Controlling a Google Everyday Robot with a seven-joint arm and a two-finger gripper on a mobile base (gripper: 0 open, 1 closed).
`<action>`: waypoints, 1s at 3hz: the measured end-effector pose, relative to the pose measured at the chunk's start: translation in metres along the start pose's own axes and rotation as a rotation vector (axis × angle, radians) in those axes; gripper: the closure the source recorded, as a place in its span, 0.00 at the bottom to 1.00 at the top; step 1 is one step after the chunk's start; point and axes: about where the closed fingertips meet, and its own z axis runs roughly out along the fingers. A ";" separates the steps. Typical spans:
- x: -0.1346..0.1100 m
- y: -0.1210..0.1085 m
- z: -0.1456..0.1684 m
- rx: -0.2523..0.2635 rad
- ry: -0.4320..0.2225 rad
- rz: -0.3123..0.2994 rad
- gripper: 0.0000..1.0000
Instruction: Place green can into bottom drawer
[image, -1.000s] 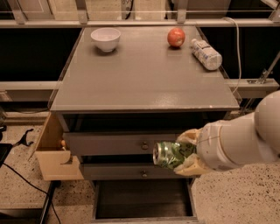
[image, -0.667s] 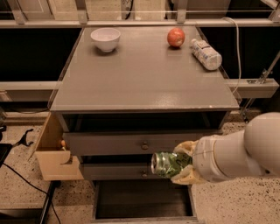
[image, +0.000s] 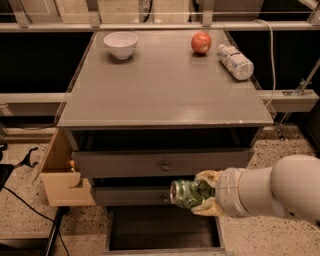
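— In front of the grey cabinet, low on the right, where exactly is the gripper (image: 204, 193)?

— It hangs before the lower of the two knobbed drawers (image: 135, 197), at the end of a thick white arm (image: 272, 192) that comes in from the right edge.

— And the fingers (image: 207, 176)?

— Clamped on the green can (image: 185, 194), one pale finger over it and one under it. The can lies on its side, its silver end turned to the left.

— Is the can in the bottom drawer (image: 150, 227)?

— No. That drawer stands pulled out at the foot of the cabinet, dark inside. The can is in the air higher up, a little right of the drawer's middle, touching nothing but the fingers.

— What is on the surface (image: 160, 90)?

— A white bowl (image: 120, 44) at the back left and a red apple (image: 201, 42) at the back right. Near the apple a clear plastic bottle (image: 235, 61) lies on its side by the right edge. All three are well apart from the can.

— Anything beside the cabinet?

— A pale wooden box (image: 62, 175) on its left side, level with the knobbed drawers.
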 end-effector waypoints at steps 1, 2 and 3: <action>-0.003 0.002 -0.002 0.002 0.011 -0.013 1.00; 0.020 -0.003 0.021 0.011 0.053 -0.037 1.00; 0.045 -0.014 0.044 0.024 0.077 -0.042 1.00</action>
